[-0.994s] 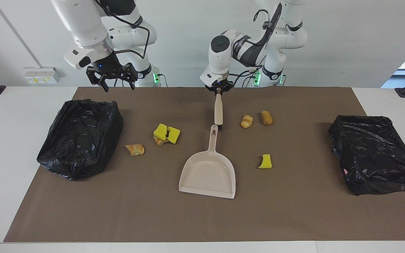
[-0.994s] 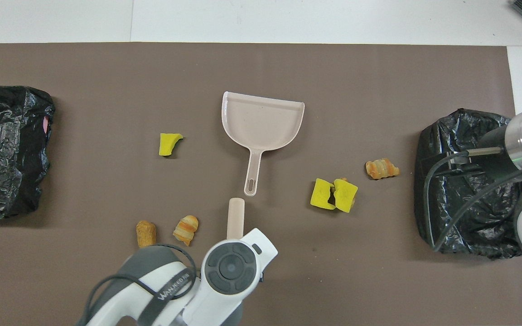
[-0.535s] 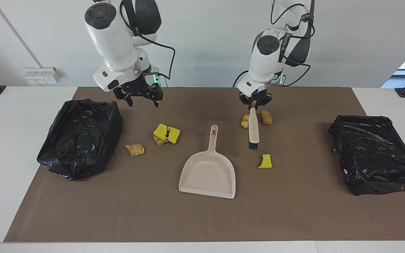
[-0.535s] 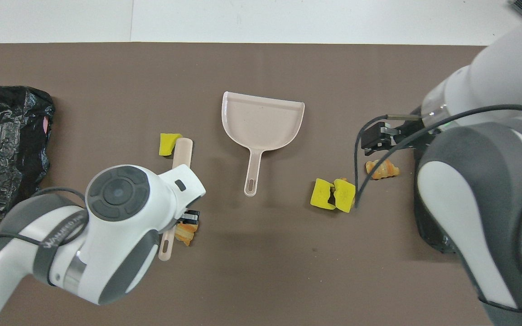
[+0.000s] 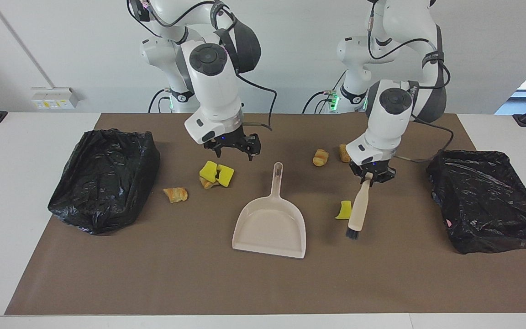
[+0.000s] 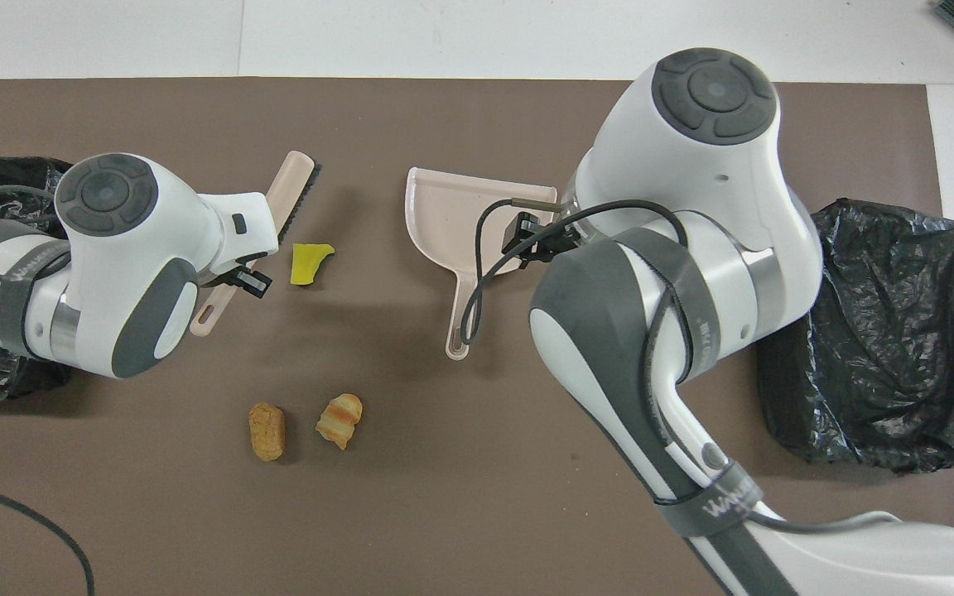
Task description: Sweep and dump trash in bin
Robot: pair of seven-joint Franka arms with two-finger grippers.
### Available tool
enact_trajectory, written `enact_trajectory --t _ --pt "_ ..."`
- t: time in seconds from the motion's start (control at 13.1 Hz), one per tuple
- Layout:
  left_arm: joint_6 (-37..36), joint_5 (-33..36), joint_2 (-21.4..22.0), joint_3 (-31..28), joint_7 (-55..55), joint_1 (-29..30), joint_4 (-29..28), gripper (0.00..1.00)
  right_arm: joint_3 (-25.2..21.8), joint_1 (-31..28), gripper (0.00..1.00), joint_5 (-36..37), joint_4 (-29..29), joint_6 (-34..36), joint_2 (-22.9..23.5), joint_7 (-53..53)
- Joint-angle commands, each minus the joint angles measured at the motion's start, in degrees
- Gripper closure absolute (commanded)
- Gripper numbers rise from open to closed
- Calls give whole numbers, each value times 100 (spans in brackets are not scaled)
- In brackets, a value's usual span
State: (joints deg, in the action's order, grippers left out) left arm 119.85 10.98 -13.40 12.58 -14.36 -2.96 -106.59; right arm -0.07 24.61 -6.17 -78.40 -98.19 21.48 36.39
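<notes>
Trash scattered in two groups on the brown mat [image 5: 263, 283], either side of the dustpan [image 5: 270, 228]. Toward the right arm's end: two yellow sponge pieces [image 5: 216, 174] touching each other with a brown crumb tucked under them, and a croissant-like lump [image 5: 176, 194] just beside, between sponges and bin [image 5: 103, 178]. Toward the left arm's end: a single yellow sponge wedge [image 5: 344, 210], its narrow tip pointing toward the robots; nearer the robots, a croissant piece [image 5: 320, 157] and a bread lump [image 5: 344, 153], the latter partly hidden in the facing view, lying with its long axis running away from the robots in the overhead view.

Dustpan in the middle, handle toward the robots, open mouth toward the mat's edge farthest from the robots.

Left gripper [image 5: 371, 176] clamped on the handle of a hand brush [image 5: 358, 211], hanging tilted, long axis slanting down and away from the robots, bristles low, just beside the yellow wedge. Right gripper [image 5: 232, 147] with fingers spread apart, holding nothing, over the mat between sponge pair and dustpan handle.

Black-lined bins at both ends of the mat, the second bin [image 5: 486, 201] at the left arm's end. Bare mat between trash and the edge farthest from the robots.
</notes>
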Motion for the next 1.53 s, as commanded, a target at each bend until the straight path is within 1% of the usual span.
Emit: enact_trajectory --t 0.0,0.15,0.23,0.31,0.46,0.54,0.69,0.99,1.15,1.38,1.45 --pt "-23 333 -558 -229 -1109 -20 682 100 24 192 0 -165 247 -401 557 429" --pt "-67 387 -585 -292 -1751 23 700 100 50 307 0 -436 229 -586 769 553" --pt "-102 379 -594 -292 -2111 24 692 100 50 481 0 -464 229 -674 918 640" --pt "-85 379 -585 -292 -2402 24 674 100 50 614 0 -456 203 -901 1015 772" --pt "-85 466 -541 -292 -2572 15 552 100 50 711 0 -386 150 -1149 1156 755" --pt "-67 510 -524 -292 -2851 -3 499 100 50 720 0 -385 72 -1358 1165 703" --pt "-137 511 -480 -292 -3361 -29 429 100 50 694 0 -411 -366 -1746 1104 432" --pt "-164 669 -243 -274 -3591 -47 16 100 50 703 0 -526 -754 -1957 937 482" --pt "-671 660 -41 -221 -3618 -55 -186 100 50 738 0 -517 -1053 -1993 771 650" --pt "-1277 634 126 -168 -3583 -90 -310 100 50 756 1 -508 -1072 -2002 752 694" --pt "-1384 608 310 -160 -3574 -91 -458 100 50 756 22 -508 -1063 -2002 761 702"
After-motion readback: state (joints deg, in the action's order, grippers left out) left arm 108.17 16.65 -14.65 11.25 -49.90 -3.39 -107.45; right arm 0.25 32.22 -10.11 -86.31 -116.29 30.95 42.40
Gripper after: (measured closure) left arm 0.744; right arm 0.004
